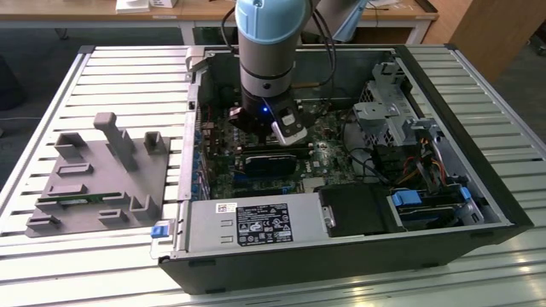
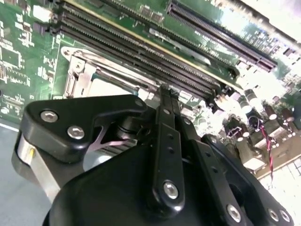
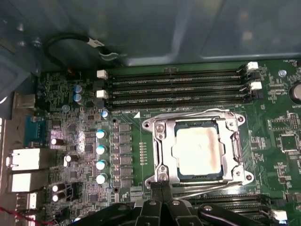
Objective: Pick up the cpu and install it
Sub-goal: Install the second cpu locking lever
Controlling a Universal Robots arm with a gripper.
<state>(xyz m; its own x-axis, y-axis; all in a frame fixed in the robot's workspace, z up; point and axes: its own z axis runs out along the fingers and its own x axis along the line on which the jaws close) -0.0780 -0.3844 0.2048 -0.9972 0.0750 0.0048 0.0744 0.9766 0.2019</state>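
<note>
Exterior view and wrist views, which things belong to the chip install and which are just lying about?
Job things:
cpu, seated in the socket
gripper, by the socket's edge

Lying about:
grey tray
memory stick on the tray
empty memory slots

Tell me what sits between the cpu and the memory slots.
In the first wrist view, the metal socket frame and its wire lever run between the cpu and the memory slots, over green board.

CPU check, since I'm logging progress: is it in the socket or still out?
In. In the first wrist view the cpu lies flat inside the socket's metal frame, with the gripper just beside it.
</note>
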